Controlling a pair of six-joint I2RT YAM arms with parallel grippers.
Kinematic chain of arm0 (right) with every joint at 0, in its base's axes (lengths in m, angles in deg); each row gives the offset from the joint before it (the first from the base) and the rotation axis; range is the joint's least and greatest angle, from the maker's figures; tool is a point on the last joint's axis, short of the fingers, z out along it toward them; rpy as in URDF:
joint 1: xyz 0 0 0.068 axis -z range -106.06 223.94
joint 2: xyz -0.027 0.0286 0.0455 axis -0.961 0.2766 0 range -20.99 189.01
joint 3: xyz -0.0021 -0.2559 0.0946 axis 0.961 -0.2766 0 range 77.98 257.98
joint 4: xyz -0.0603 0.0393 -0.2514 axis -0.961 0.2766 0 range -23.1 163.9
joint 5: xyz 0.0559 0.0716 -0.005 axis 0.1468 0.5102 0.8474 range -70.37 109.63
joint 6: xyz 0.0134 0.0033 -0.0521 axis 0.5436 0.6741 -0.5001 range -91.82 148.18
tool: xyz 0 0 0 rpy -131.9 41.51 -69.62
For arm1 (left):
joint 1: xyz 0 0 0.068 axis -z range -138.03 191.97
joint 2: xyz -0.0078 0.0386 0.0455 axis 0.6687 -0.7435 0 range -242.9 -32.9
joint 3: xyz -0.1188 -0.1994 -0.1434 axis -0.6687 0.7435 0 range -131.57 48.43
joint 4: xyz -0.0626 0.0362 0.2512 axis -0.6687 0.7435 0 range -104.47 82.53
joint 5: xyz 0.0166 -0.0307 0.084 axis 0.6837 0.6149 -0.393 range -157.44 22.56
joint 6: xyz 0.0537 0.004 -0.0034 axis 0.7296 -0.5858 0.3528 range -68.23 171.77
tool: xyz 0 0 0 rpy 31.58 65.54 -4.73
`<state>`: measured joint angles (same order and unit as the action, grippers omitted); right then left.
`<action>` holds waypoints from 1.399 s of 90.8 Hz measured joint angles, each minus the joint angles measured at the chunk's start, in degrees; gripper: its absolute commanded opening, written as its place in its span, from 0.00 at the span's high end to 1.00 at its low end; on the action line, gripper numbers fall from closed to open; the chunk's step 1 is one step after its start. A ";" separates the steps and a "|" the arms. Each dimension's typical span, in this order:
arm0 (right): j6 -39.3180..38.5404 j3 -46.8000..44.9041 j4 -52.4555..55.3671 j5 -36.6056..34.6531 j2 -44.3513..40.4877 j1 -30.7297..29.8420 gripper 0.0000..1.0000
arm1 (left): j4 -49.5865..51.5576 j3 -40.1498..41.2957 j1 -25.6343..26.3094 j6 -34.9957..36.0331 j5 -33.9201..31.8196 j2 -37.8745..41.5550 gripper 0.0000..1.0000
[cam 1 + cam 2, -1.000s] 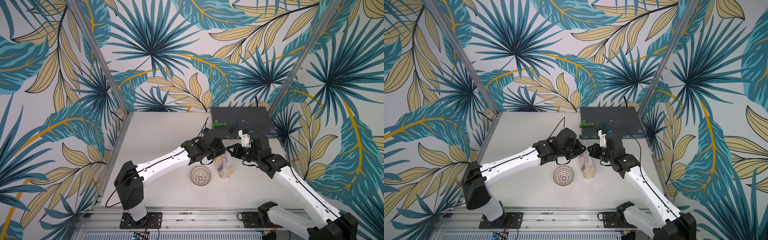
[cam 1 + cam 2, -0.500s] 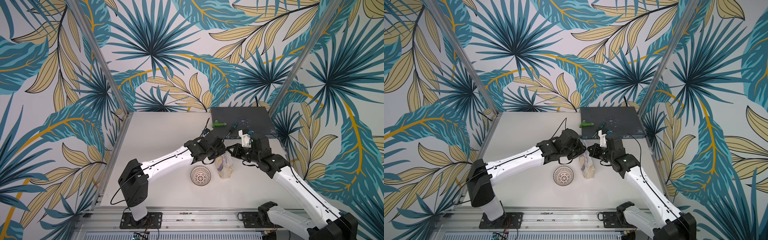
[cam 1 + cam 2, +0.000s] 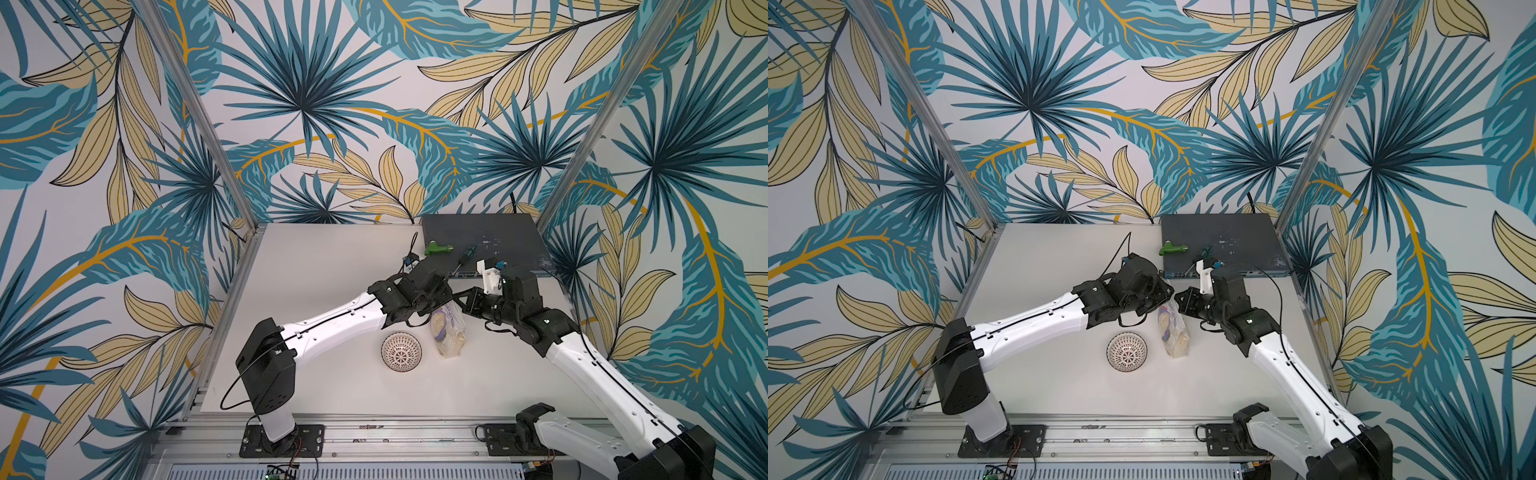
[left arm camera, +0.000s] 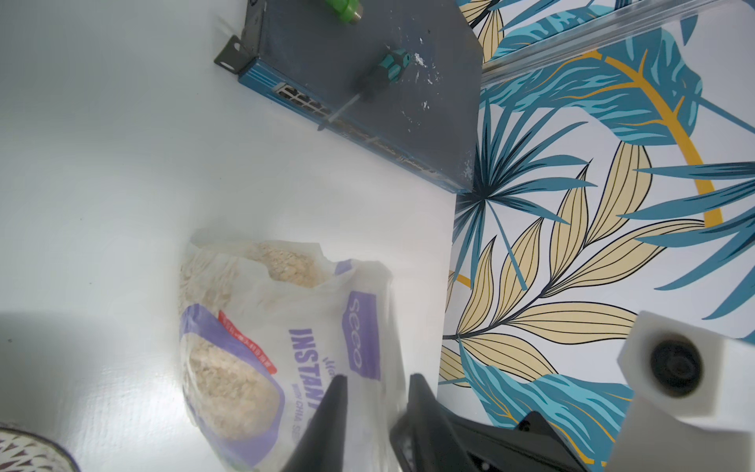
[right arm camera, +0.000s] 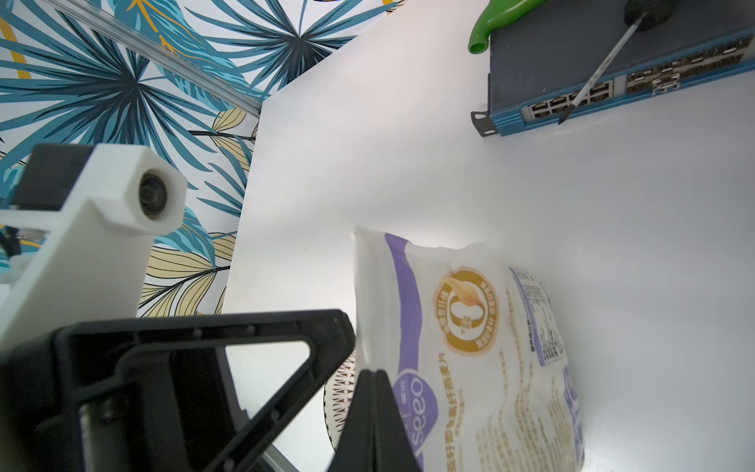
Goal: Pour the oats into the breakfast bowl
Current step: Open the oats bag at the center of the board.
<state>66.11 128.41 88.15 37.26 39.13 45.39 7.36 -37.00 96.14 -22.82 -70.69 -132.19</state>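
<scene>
The oats fill a clear bag (image 3: 446,330) (image 3: 1173,332) with a purple-and-white label. It hangs upright with its bottom near the table, just right of the breakfast bowl (image 3: 401,351) (image 3: 1126,351), a white patterned bowl standing empty. Both grippers meet at the bag's top. My right gripper (image 5: 374,392) (image 3: 459,300) is shut on the top edge of the bag (image 5: 470,347). The jaws of my left gripper (image 4: 378,392) (image 3: 446,296) stand apart, with the bag's (image 4: 261,347) clear top film in the gap between them. The bowl's rim (image 4: 28,453) (image 5: 339,400) shows low in both wrist views.
A dark network switch (image 3: 482,241) lies at the back right of the table. On it lie a green fitting (image 3: 436,248) and a screwdriver (image 3: 465,255) that overhangs its front. Aluminium posts and patterned walls close in the table's sides and back.
My left gripper's jaws have parted a little around the bag's top, and the left arm has shifted slightly. The bag, the bowl and my right gripper stay where they were.
</scene>
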 measured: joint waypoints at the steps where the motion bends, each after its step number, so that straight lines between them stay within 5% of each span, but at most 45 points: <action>1: 0.00 0.00 0.00 0.00 0.00 0.00 1.00 | -0.07 0.00 0.00 -0.02 0.00 0.00 0.71; 60: -0.02 0.00 0.02 -0.02 -0.02 0.00 1.00 | 0.13 0.31 0.00 -0.02 0.63 0.00 0.82; 84: -0.85 0.09 0.48 -1.36 -0.24 0.00 1.00 | 2.14 -0.55 0.00 0.61 0.92 -0.04 1.00; 127: -6.51 9.25 18.38 -23.34 -0.33 -0.02 1.00 | 11.74 -13.25 0.00 5.57 1.92 -0.94 1.00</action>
<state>59.60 137.66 106.54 13.91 38.80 45.37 19.09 -50.24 96.14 -17.25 -68.76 -133.13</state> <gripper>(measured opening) 0.059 0.053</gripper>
